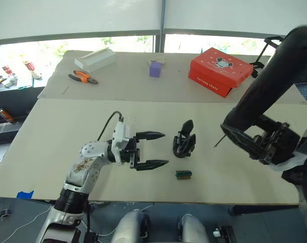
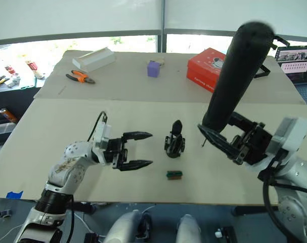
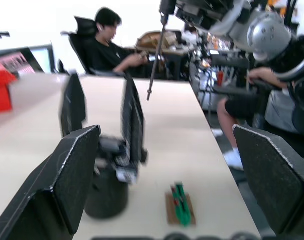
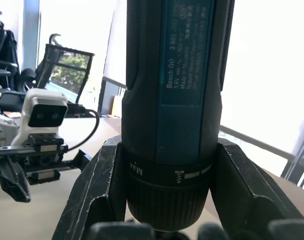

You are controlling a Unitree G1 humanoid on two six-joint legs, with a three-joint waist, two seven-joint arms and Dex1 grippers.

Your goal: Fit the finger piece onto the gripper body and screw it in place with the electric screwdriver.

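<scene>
Black and thick, the electric screwdriver (image 2: 239, 71) dominates the right half of the right eye frame, its long axis running from upper right down toward centre, with the thin metal bit (image 2: 204, 141) pointing down-left at the table (image 2: 52, 126). The right gripper (image 2: 229, 144) is clamped round its lower collar; in the right wrist view both fingers (image 4: 94, 185) press against the barrel on either side. The bit tip hangs just right of the gripper body (image 2: 174, 142), apart from it.

The gripper body stands upright at frame centre on its rounded base, its pointed finger aimed up and slightly away from the robot. In the left wrist view two flat black fingers rise from it side by side; I cannot tell whether one is the loose finger piece.

The left gripper (image 2: 138, 150) lies low at centre left, fingers spread and empty, tips pointing right toward the gripper body, near but not touching.

A small green-brown block (image 2: 174, 174) lies just below the gripper body.

Upper part of the frame: red box (image 2: 204, 68), lid closed; purple block (image 2: 153, 68); orange-handled pliers (image 2: 78, 77); white tray (image 2: 94, 58), contents not discernible.
</scene>
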